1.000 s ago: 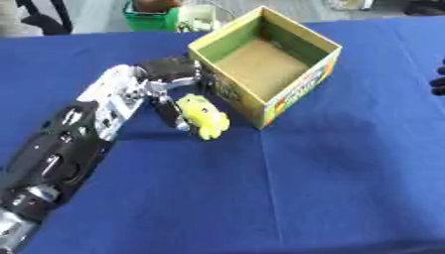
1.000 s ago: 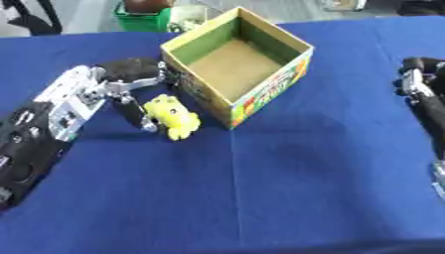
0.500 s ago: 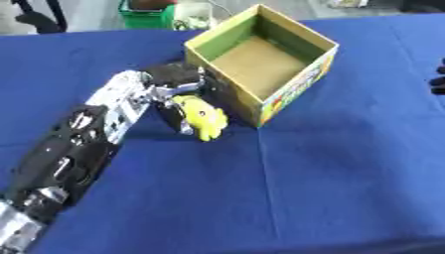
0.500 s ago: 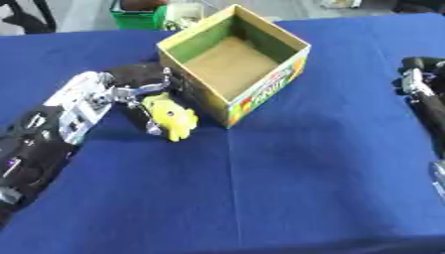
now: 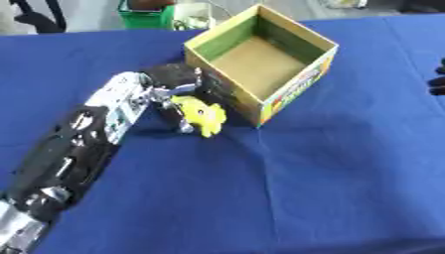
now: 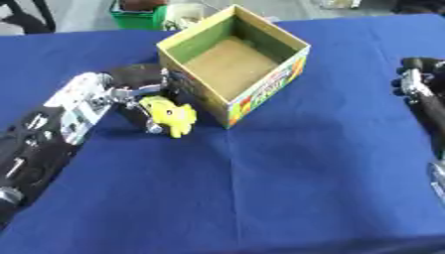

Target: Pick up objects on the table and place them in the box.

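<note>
Blue cloth covers the table (image 5: 304, 188). Toward its far left side, the left hand (image 5: 170, 89) has fingers curled round a yellow toy (image 5: 201, 115) just beside the open cardboard box (image 5: 260, 62). At the right edge, the right hand (image 6: 415, 82) rests, fingers curled, holding nothing.

The left hand (image 5: 170, 87) reaches across the blue table (image 5: 304, 173) from the lower left. Its fingers (image 5: 178, 116) curl down around a small yellow toy (image 5: 201, 115). The toy sits just past the fingers, touching them, and rests on the table. Right beside the fingers, on the far side, stands an open box (image 5: 260, 59). The box is brown inside with green walls. The toy lies close to the box's near corner.
</note>
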Robot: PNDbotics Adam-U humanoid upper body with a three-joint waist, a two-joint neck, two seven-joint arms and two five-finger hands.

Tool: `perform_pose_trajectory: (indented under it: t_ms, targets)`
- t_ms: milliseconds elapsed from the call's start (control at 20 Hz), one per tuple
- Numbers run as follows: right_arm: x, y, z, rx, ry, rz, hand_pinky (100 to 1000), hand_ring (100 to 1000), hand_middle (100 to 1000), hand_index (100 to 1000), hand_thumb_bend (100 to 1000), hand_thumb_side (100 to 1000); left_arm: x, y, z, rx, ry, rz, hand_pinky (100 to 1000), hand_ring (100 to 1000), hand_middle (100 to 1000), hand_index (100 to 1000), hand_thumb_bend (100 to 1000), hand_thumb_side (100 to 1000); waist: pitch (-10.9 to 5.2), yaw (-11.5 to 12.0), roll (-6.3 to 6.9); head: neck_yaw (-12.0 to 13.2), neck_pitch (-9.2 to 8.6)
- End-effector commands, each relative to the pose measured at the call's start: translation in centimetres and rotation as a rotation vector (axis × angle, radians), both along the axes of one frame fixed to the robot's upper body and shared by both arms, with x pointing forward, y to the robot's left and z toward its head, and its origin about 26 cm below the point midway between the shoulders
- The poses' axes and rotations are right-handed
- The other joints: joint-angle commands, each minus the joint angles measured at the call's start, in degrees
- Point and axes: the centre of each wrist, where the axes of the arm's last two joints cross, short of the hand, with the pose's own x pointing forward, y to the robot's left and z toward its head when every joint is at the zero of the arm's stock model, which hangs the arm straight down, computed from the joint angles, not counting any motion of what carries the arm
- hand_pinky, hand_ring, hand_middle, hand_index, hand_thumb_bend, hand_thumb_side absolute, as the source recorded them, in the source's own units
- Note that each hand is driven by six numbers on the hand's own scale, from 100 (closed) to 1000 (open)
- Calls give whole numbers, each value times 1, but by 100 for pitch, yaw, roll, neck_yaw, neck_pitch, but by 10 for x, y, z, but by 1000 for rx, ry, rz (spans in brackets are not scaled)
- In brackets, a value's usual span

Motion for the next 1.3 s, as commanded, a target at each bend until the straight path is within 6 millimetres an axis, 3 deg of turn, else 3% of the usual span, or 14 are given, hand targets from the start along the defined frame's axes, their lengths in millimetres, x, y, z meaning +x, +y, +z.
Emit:
perform_pose_trajectory:
  t_ms: [50, 200, 500, 1050, 1300]
  targets:
    - [1, -3, 10, -14, -26, 1, 610, 606, 598, 698, 100, 569, 2, 6, 6, 21, -24, 35, 315, 244, 254, 373, 416, 100, -84, 3, -29, -7, 14]
    - [1, -4, 9, -13, -25, -1, 610, 606, 598, 698, 100, 569, 1, 7, 8, 16, -40, 47, 192, 100, 130, 266, 393, 100, -88, 17, -28, -21, 13]
    - [1, -5, 9, -14, -25, -5, 610, 606, 598, 698, 100, 569, -5, 5, 31, 32, -57, 22, 149, 100, 100, 221, 396, 100, -107, 47, -14, -36, 5]
    - [0, -6, 8, -21, -22, -9, 611, 607, 597, 698, 100, 569, -34, 2, 113, -49, -181, -22, 159, 100, 100, 231, 413, 100, -155, 52, 27, -63, -16]
    - [1, -4, 8, -18, -21, 1, 611, 607, 597, 698, 100, 570, -29, -12, 118, -122, -271, 15, 161, 100, 100, 236, 423, 100, -158, 5, 6, -17, -39]
